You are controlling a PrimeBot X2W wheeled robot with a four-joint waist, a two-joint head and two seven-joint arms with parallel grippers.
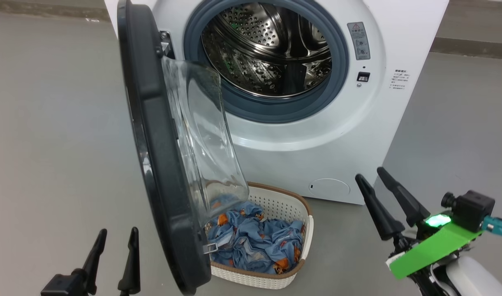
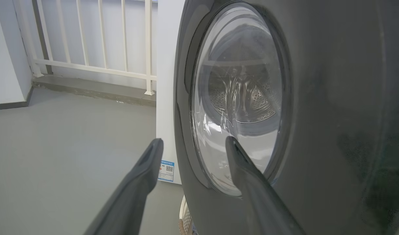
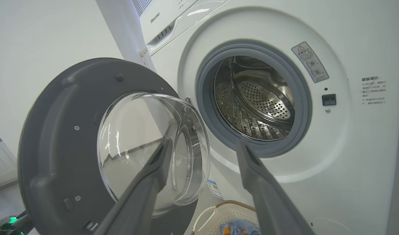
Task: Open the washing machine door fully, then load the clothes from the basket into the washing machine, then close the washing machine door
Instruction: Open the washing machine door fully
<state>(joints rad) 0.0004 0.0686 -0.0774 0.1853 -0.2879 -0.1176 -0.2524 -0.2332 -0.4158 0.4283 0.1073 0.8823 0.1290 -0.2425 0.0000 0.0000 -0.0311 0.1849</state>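
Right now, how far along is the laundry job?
Done: the washing machine door stands open. In hand: nothing; the left pincer and right pincer are open and empty. Left: the clothes lie in the basket, the drum looks empty, and the door needs closing afterwards.

floor [image 1: 49,123]: plain grey, smooth, faint sheen
railing [image 2: 88,39]: white, upright bars with a cross rail low down, at the floor's far end
ledge [image 2: 94,88]: low grey concrete step under the railing — posts stand on it
wall [image 2: 6,49]: white, left of the railing
skirting [image 2: 9,105]: dark strip along the wall's foot
kerb [image 1: 473,47]: darker grey band at the floor's far edge, head view's top right
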